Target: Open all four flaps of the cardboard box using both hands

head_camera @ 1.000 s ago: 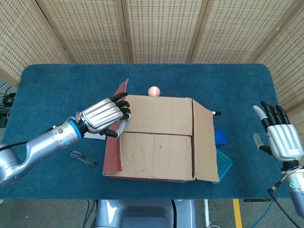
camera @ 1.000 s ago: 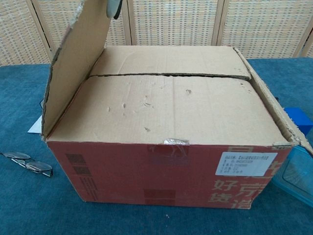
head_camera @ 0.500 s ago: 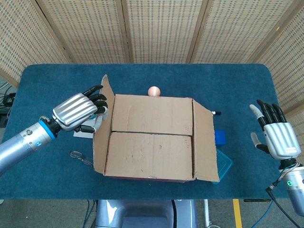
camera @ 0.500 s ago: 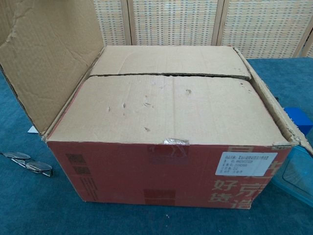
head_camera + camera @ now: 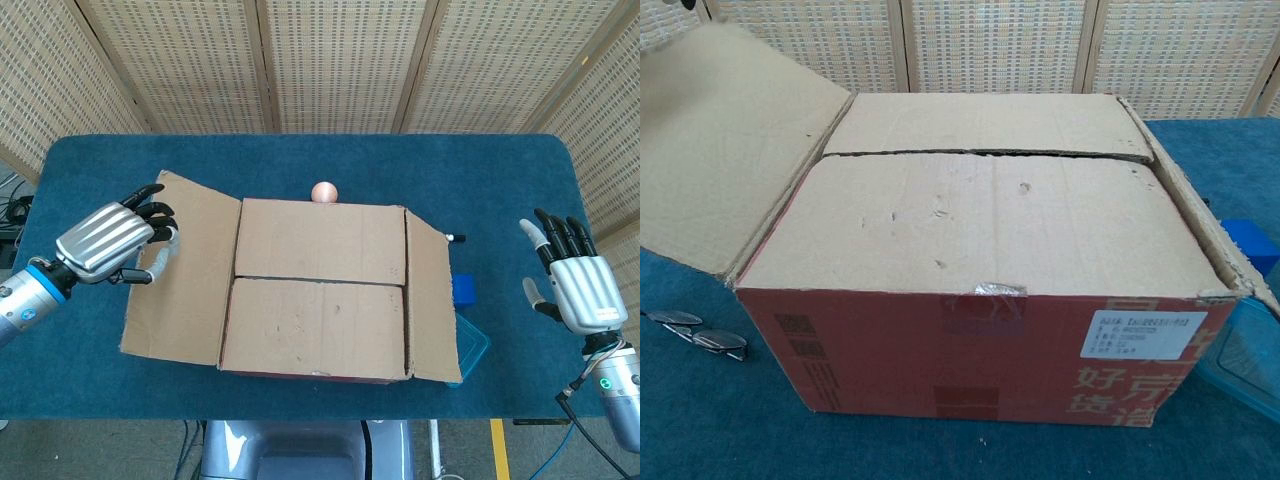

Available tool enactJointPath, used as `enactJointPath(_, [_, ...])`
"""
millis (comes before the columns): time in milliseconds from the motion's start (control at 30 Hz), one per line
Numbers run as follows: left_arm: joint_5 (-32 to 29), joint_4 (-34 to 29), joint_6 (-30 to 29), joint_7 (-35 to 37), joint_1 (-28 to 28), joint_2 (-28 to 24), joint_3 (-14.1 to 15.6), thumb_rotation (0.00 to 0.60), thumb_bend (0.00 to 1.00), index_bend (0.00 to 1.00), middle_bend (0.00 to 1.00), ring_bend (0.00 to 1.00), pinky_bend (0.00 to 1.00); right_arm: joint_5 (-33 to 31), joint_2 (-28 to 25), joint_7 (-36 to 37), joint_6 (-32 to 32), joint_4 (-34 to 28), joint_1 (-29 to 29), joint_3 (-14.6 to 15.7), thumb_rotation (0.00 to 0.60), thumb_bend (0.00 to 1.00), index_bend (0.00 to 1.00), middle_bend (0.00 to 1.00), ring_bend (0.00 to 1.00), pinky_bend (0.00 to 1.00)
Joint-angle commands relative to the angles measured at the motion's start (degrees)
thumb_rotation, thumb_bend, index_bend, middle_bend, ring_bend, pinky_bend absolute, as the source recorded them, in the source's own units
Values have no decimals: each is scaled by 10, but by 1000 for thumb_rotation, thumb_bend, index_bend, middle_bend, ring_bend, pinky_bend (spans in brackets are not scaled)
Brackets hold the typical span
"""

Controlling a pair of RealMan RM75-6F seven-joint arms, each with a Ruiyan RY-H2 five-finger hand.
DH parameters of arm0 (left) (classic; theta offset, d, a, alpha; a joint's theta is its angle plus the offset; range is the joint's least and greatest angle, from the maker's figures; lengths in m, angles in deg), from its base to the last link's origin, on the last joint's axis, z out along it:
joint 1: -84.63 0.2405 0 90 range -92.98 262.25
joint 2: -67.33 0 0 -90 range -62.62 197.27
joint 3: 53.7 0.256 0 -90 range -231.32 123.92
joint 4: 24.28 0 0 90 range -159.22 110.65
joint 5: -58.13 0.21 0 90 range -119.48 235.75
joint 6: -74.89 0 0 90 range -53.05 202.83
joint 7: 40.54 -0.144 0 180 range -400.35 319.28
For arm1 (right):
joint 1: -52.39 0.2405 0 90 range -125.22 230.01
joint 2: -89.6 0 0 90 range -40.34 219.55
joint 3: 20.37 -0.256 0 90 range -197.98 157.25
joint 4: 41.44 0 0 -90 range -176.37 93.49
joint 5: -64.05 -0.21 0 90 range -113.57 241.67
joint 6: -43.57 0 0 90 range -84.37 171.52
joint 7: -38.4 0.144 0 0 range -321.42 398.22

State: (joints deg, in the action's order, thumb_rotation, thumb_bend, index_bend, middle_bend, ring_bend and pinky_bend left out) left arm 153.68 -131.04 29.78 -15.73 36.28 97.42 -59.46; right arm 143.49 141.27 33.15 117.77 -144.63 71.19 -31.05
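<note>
The cardboard box (image 5: 320, 290) stands in the middle of the blue bench (image 5: 300, 160), its long axis running from left to right in the head view. The left flap (image 5: 180, 270) lies folded far outward, and the left hand (image 5: 108, 238) is at its outer edge with the fingers (image 5: 150, 210) and thumb both above the inner face, so it does not hold the flap. The right flap (image 5: 432, 300) lies lower along the right side of the box, sloping outward but not spread flat. The 2 inner flaps, the far flap (image 5: 320, 240) and the near flap (image 5: 315, 325), are closed and meet in a seam that runs along the long axis. The right hand (image 5: 578, 285) hovers well apart from the box on its right side, its fingers spread and holding nothing. For the coming move the right flap matters most: it lies to the left of the right hand, with its free edge facing that hand, so the right hand is clearly the nearer one. A blue container (image 5: 472, 345) and a small blue block (image 5: 463, 288) sit just beside this flap and could hinder it from folding down fully.
</note>
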Motion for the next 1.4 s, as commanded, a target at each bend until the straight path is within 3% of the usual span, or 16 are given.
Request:
enactJointPath(33, [-2, 2, 6, 7, 4, -4, 2, 152, 681, 480, 389, 208, 0, 1, 1, 0, 1, 0, 0, 0, 600, 466, 25, 0, 0, 0])
enactJointPath(233, [-20, 0, -13, -26, 18, 26, -7, 135, 652, 471, 369, 197, 0, 1, 4, -1, 3, -1, -3, 4, 600, 467, 25, 0, 0, 0])
enactJointPath(300, [-39, -5, -16, -57, 22, 46, -12, 136, 622, 438, 320, 164, 0, 2, 5, -1, 5, -1, -4, 5, 600, 466, 25, 0, 0, 0])
enactJointPath(533, [-85, -17, -22, -135, 24, 95, -26, 134, 377, 267, 85, 5, 0, 6, 6, -1, 10, 0, -7, 7, 600, 466, 25, 0, 0, 0])
enactJointPath(700, [-115, -23, -16, -192, 17, 129, -32, 135, 336, 157, 0, 0, 0, 6, 5, -1, 15, -1, -11, 7, 600, 466, 25, 0, 0, 0])
enactJointPath(733, [-123, -24, -16, -204, 16, 137, -33, 150, 335, 137, 0, 0, 0, 6, 5, 0, 15, -1, -11, 7, 600, 466, 25, 0, 0, 0])
enactJointPath(800, [-140, -25, -18, -226, 14, 155, -37, 237, 335, 104, 0, 0, 0, 6, 5, 1, 15, 0, -12, 8, 600, 466, 25, 0, 0, 0])
enactJointPath(867, [-162, -26, -18, -252, 10, 175, -39, 412, 344, 59, 0, 0, 0, 6, 5, 2, 15, 1, -12, 8, 600, 466, 25, 0, 0, 0])
enactJointPath(933, [-178, -25, -17, -271, 7, 191, -41, 498, 358, 26, 0, 0, 0, 6, 5, 4, 16, 2, -13, 8, 600, 466, 25, 0, 0, 0])
enactJointPath(1400, [-274, -5, -38, -385, -13, 301, -41, 513, 359, 3, 0, 0, 0, 3, 7, 14, 16, 13, -16, 9, 600, 466, 25, 0, 0, 0])
